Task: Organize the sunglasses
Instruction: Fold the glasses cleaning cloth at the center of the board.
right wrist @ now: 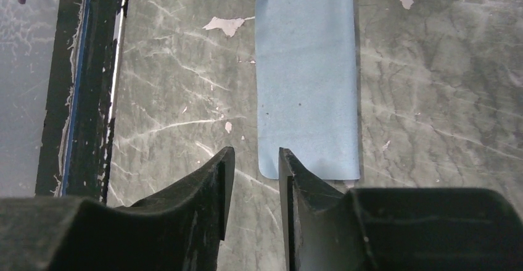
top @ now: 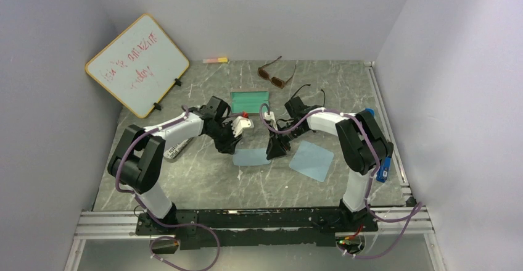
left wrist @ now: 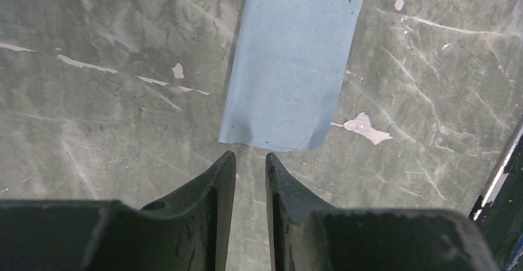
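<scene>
The brown sunglasses [top: 273, 74] lie at the back of the table, temples unfolded. The black sunglasses [top: 303, 90] lie just in front of them, partly hidden behind my right arm. Neither pair shows in the wrist views. My left gripper [top: 236, 142] [left wrist: 250, 157] and right gripper [top: 275, 152] [right wrist: 256, 152] stand low over the table at opposite ends of a folded blue cloth [top: 253, 157] [left wrist: 290, 61] [right wrist: 306, 79]. Both are open by a narrow gap, with only bare table between the left one's fingers and a corner of the cloth between the right one's.
A second blue cloth [top: 312, 160] lies to the right of my right gripper. A green open case [top: 250, 100] lies mid-table, and a grey pouch [top: 174, 150] is under my left arm. A whiteboard [top: 137, 64] leans at back left, with a marker [top: 214, 60] at the back wall.
</scene>
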`<state>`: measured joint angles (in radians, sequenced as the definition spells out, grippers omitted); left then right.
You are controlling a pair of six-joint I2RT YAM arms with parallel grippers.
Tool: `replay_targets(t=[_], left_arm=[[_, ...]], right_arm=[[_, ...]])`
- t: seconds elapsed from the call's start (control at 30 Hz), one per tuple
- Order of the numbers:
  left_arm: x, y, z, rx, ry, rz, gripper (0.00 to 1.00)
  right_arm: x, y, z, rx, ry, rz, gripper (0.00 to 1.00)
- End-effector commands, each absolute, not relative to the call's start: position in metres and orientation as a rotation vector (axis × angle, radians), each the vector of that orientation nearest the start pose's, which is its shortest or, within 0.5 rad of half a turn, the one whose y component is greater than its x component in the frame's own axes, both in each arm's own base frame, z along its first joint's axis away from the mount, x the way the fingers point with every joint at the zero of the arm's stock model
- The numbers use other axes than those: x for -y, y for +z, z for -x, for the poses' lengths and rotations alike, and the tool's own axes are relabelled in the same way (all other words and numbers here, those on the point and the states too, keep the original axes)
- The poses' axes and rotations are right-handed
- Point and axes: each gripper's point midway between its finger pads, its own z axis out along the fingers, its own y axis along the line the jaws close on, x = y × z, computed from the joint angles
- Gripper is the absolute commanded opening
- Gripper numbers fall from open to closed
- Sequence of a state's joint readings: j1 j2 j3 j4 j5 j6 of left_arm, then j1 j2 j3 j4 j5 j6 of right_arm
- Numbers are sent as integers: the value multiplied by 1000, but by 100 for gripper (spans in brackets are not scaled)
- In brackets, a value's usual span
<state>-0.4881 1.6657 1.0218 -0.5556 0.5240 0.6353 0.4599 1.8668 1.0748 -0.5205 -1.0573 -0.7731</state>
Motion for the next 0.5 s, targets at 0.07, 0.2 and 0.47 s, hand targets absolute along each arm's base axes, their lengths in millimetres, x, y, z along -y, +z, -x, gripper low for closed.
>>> replay_targets(t=[0.07,0.2,0.47], left_arm=[[224,60,-282,-2084,-595,-1545,31],[225,57,-284,-2073,-552,-1561,33],[226,47,-284,-2068,-481,-1599,34]], right_arm=[[-278,69,-259,-1764,1280,1503,40],[-274,70,-277,-1777,1176,1445,42],[-271,66,-280,-1792,1160,1441,44]])
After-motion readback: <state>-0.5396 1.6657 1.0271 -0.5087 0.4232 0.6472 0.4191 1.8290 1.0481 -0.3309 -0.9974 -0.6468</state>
